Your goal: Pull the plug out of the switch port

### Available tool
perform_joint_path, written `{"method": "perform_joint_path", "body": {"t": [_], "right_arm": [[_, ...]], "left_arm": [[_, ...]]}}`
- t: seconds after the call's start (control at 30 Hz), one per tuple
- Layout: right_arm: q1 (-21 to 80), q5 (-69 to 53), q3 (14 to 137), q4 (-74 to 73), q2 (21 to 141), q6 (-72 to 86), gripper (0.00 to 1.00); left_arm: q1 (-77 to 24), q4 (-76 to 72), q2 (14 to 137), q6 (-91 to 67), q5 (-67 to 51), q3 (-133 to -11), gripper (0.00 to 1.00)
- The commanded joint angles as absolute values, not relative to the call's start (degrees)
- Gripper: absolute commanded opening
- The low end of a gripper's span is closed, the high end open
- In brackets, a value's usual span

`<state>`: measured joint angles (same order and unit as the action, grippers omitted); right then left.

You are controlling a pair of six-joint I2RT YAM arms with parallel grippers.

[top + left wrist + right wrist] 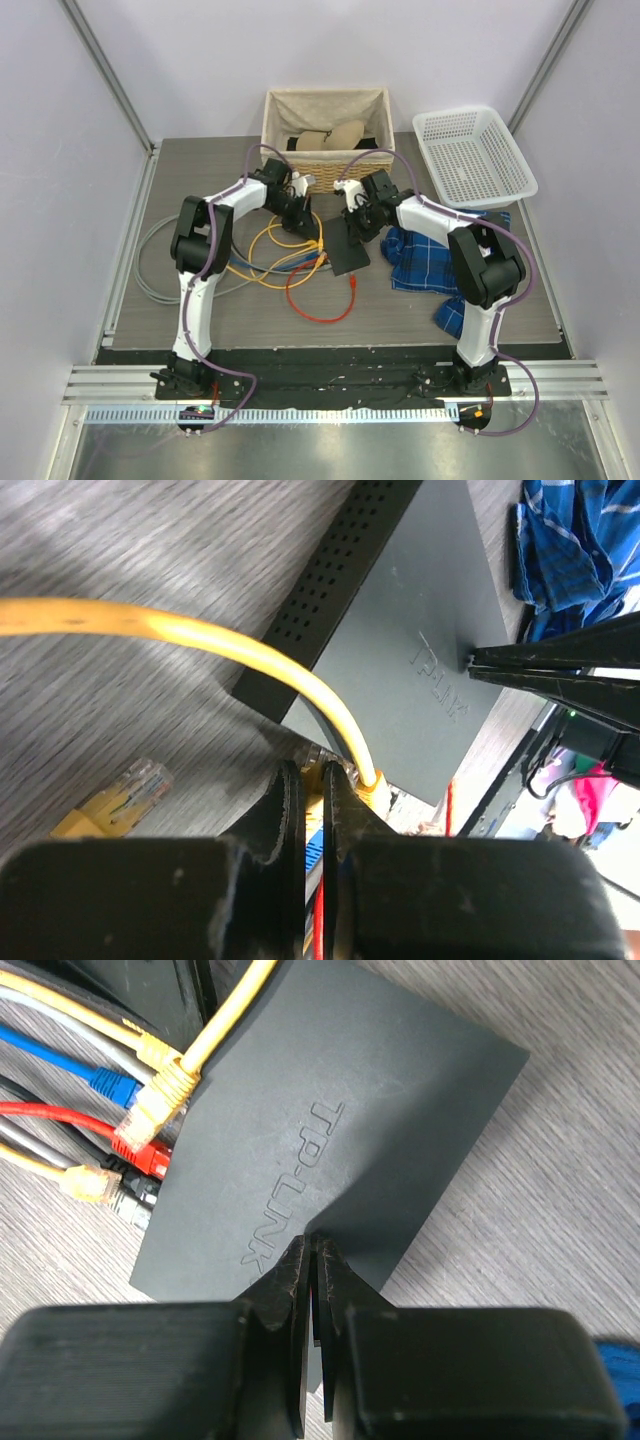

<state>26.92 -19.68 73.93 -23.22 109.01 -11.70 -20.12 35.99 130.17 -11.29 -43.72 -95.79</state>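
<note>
The switch (350, 257) is a flat black box lying mid-table; it also shows in the left wrist view (400, 650) and the right wrist view (330, 1110). Several cables enter its socket edge: blue (115, 1085), yellow (168, 1082), red (145, 1155) and grey (130, 1202) plugs. My left gripper (303, 222) is at that edge, its jaws (318, 780) shut on a yellow plug (372, 785) whose cable arcs away to the left. My right gripper (352, 215) is shut, its tips (312, 1247) resting on the switch's top by the raised logo.
A wicker basket (325, 140) stands at the back centre and a white plastic basket (470, 155) at the back right. A blue checked cloth (435, 260) lies right of the switch. Coiled yellow, red (320, 300) and grey (150, 260) cables lie left. A loose yellow plug (120, 795) lies on the table.
</note>
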Motion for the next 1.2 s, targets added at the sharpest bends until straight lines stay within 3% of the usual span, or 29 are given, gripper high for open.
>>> {"method": "perform_joint_path", "body": {"t": [0.0,0.2,0.47,0.73,1.03,1.17], "right_arm": [[27.5,-17.1,73.2,-28.0,113.1,-12.7,0.10],[27.6,-17.3,73.0,-28.0,113.3,-12.7,0.10],[27.6,-17.1,72.6,-27.8,112.9,-12.9,0.10],[27.6,-17.2,72.9,-27.8,113.0,-12.7,0.10],[27.6,-17.0,71.6,-27.4,112.2,-13.1,0.10],[27.6,-17.1,71.8,-27.4,112.7,-12.9,0.10]], "left_arm": [[-23.0,40.7,135.7,-5.5,-33.8,-94.8,0.00],[-21.4,46.7,140.0,-3.3,-33.0,-104.9,0.00],[-21.8,39.0,135.0,-6.0,-36.3,-90.7,0.00],[-20.7,45.0,138.1,-3.6,-32.8,-103.4,0.00],[-20.6,40.3,131.2,-3.2,-33.7,-89.0,0.00],[-18.9,42.7,130.0,-1.9,-33.8,-89.0,0.00]]}}
